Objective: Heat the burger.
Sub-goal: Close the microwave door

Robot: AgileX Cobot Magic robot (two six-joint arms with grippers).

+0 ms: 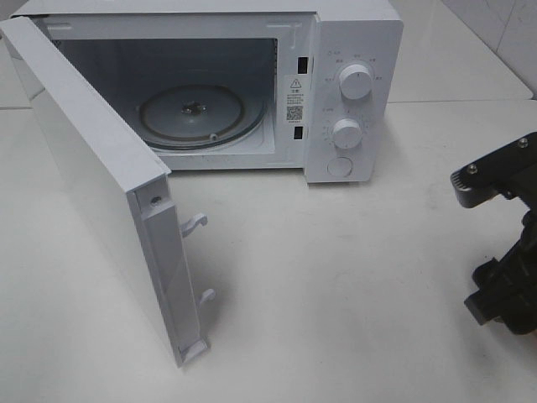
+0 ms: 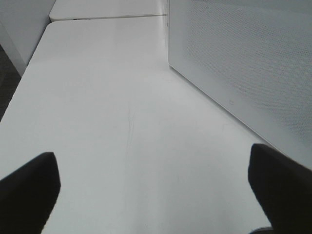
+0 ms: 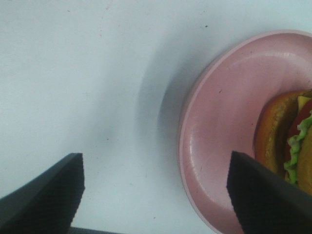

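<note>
Item 1, burger (image 3: 287, 141): seen only in my right wrist view, lying on the pink plate (image 3: 219, 131). It's tipped on its side: bun face toward the plate's middle, lettuce, tomato and cheese layers edge-on behind it, so its stack axis runs roughly flat along the plate, not upright. Partly cut off by the frame edge and by one of my right fingers. Not visible in the overhead view.

Item 2, right fingers (image 3: 44, 200): spread wide, nothing between them. One tip is over bare tabletop (image 3: 73, 73), the other over the plate's near part, beside the burger. Can't tell if it touches the plate.

Item 3, left fingers (image 2: 29, 190): spread wide, empty, over bare tabletop, w/ the outer face of the microwave's door (image 2: 243, 63) running alongside.

Item 4, microwave (image 1: 352, 50): at the back of the tabletop, door (image 1: 92, 185) swung fully out toward the front-left, its latch hooks sticking out from the free edge. Glass turntable (image 1: 201, 113) inside, bare. Two knobs and a round button on the right panel.

Item 5, room: broad bare tabletop in front of the microwave's opening, between the door's free edge and my right arm (image 1: 503, 243) at the right edge of the overhead view. Plate rim sits close to the tabletop's edge on the side I can see.
</note>
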